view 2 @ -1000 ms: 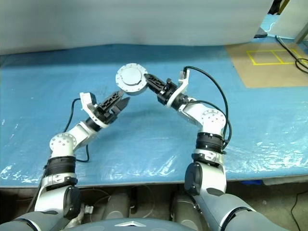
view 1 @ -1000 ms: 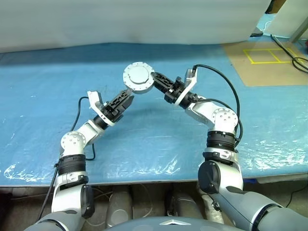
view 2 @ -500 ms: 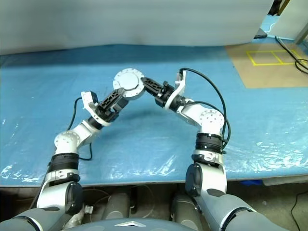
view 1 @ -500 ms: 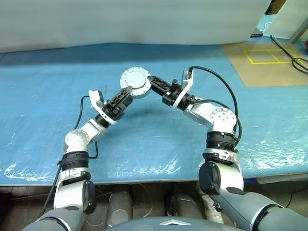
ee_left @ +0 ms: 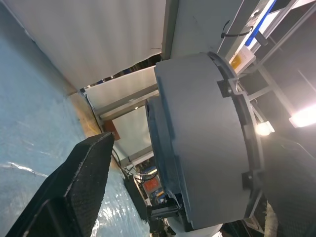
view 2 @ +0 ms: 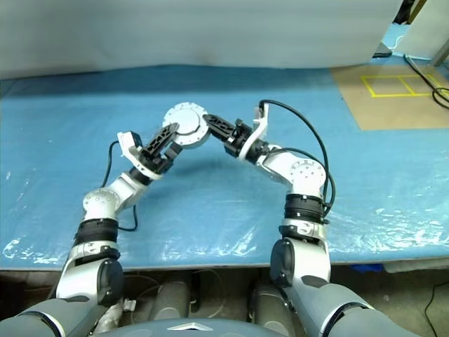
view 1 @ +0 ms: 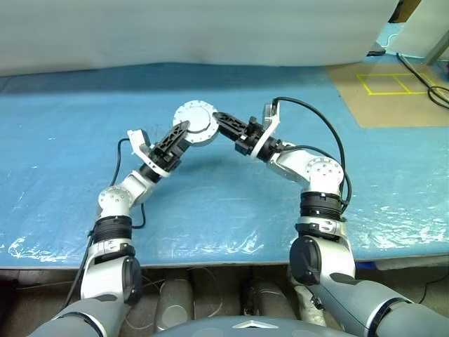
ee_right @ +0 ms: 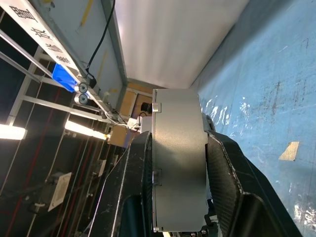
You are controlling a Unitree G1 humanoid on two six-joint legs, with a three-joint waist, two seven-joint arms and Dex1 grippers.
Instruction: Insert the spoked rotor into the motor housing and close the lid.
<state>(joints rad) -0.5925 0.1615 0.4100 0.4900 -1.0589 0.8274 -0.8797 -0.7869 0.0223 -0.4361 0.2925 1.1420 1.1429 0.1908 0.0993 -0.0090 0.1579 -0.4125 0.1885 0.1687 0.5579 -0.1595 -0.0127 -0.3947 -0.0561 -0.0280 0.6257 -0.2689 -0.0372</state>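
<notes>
Held up above the blue table is the motor housing [view 1: 194, 123], a round silvery-grey case; its flat closed face with small rim bolts is turned toward my head. My right gripper [view 1: 215, 121] is shut on its right edge, and in the right wrist view both fingers [ee_right: 222, 177] press on the case's flat faces [ee_right: 177, 163]. My left gripper [view 1: 181, 133] is open at the case's lower left, one finger [ee_left: 79, 187] on each side of the thick grey body [ee_left: 202, 148]. The spoked rotor and the lid are out of view.
The table is covered with a blue plastic sheet [view 1: 224, 203]. A white curtain [view 1: 196, 28] hangs along the far edge. At the back right lies brown board with yellow tape squares [view 1: 382, 83], with black cables [view 1: 428, 77] beside it.
My left gripper has come forward and up from below the housing, and its open fingers now straddle the case's edge. The right gripper still holds the case.
</notes>
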